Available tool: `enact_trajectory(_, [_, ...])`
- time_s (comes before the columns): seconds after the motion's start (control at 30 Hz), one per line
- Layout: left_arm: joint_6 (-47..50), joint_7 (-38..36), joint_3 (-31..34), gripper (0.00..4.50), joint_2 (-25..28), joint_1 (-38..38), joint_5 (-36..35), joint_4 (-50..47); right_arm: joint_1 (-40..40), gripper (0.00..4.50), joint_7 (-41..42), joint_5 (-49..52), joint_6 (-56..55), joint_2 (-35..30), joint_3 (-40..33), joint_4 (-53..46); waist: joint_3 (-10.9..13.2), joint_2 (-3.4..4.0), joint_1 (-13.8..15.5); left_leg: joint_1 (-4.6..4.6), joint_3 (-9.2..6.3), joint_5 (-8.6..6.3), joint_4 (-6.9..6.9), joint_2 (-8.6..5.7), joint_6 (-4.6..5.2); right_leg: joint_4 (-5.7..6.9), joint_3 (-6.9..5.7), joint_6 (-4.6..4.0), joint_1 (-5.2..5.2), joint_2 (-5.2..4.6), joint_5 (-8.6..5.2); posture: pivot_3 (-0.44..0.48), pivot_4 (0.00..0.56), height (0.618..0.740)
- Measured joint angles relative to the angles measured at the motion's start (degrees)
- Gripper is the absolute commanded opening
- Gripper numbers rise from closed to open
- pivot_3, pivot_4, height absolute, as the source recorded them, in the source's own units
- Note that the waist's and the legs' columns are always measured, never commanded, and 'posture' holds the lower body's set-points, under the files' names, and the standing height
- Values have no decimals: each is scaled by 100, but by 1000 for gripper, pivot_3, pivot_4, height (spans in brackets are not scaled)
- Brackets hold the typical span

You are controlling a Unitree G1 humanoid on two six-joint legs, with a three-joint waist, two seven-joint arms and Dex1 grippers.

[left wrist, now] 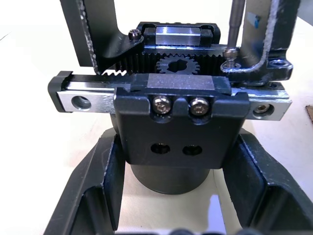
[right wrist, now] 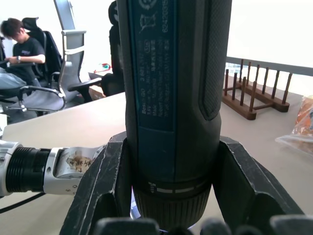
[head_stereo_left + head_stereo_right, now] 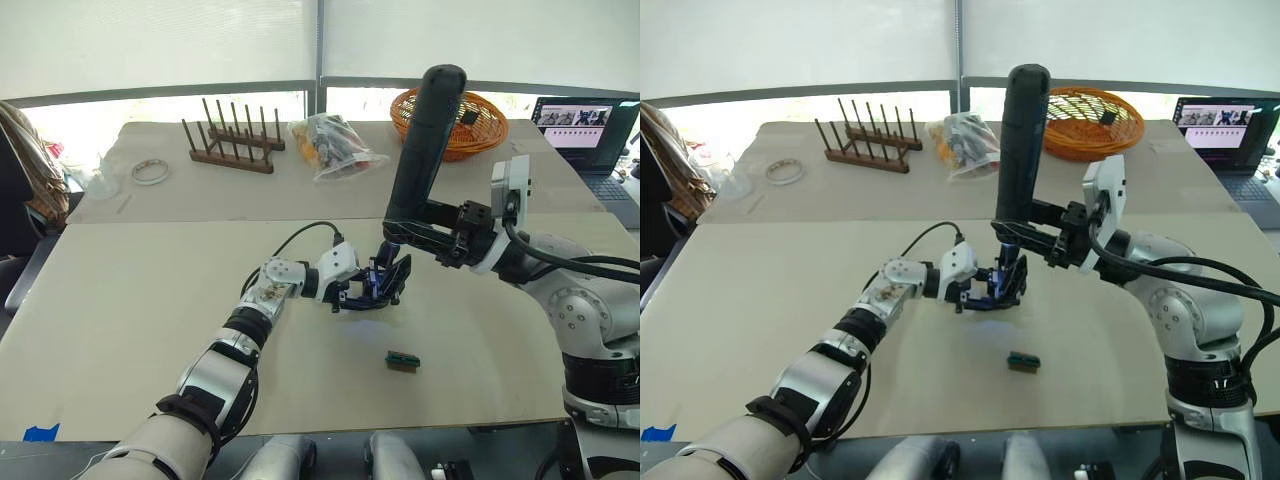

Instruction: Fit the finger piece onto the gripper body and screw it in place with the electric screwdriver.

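At the table's centre my left gripper [image 3: 372, 283] is shut on the gripper body [image 1: 178, 122], a black assembly with a round base, a gear and silver rails. The finger piece [image 1: 275, 39] stands on the body's right end, and another black finger rises on the other end. My right gripper [image 3: 405, 232] is shut on the lower part of the electric screwdriver [image 3: 425, 140], which stands nearly upright, tip down. Its thin metal bit [image 1: 235, 22] rests on a screw [image 1: 230, 53] at the finger piece's foot. A blue glow shows at the tip.
A small green and brown part [image 3: 402, 361] lies on the table near the front. At the back stand a wooden peg rack [image 3: 232, 145], a plastic bag [image 3: 330, 145], an orange basket [image 3: 470, 125], a tape roll [image 3: 150, 172] and a laptop [image 3: 585, 130]. A person [image 2: 19, 41] sits beyond.
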Motion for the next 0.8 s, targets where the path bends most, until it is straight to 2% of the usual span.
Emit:
enact_trajectory(0.37, [0, -5, 11, 2282, -17, 0, 2, 0, 77, 1913, -301, -216, 45, -55, 162, -586, 0, 0, 4, -3, 0, 0, 0, -2, 0, 0, -4, 0, -3, 3, 0, 0, 150, 740])
enact_trajectory(0.8, [1, 13, 22, 2282, -47, -1, 11, 2, 69, 1913, -213, 46, 37, -45, -146, -103, 1, 0, 13, -7, 0, 0, 1, -4, 1, -1, -3, 0, -4, 2, 0, 0, 150, 740])
